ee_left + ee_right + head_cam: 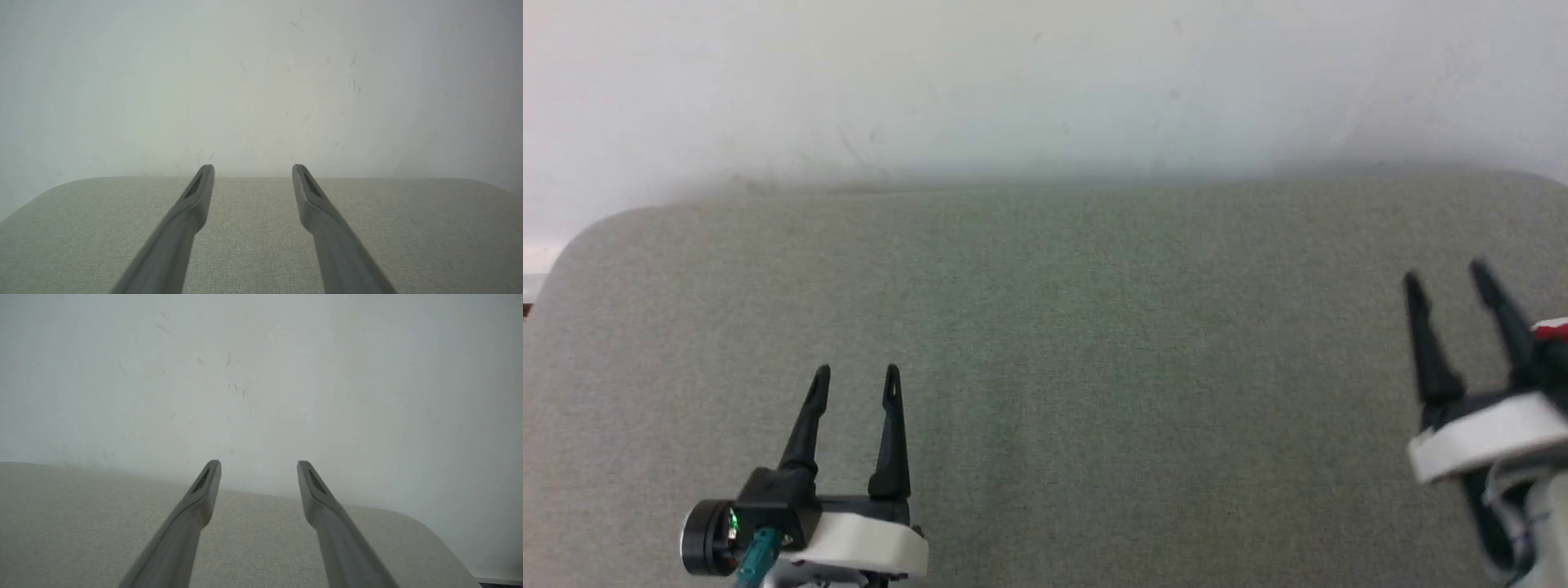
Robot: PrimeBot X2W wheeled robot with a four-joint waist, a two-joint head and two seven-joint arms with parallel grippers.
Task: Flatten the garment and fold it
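Nearest, at lower left in the head view, the left pincer (857, 374) hovers over a grey-green cloth tabletop (1094, 327), its two dark fingers spread and holding nothing. At the right, the right pincer (1446, 276) reaches a little further out, also spread and empty. Just behind its right finger, at the picture's right edge, a sliver of red and white is probably the garment (1550, 330). Too little shows to be sure, or to tell what it rests on.

The step in hand seems to be drawing the empty pincers back to rest, with the garment already set aside.

The whole middle of the tabletop lies bare, giving wide room to spread and fold. Beyond it, the far edge runs straight, curving down at rounded corners on both sides. A pale, lightly scuffed wall (1045, 82) stands close behind that edge, so sweeps should stay short of it.
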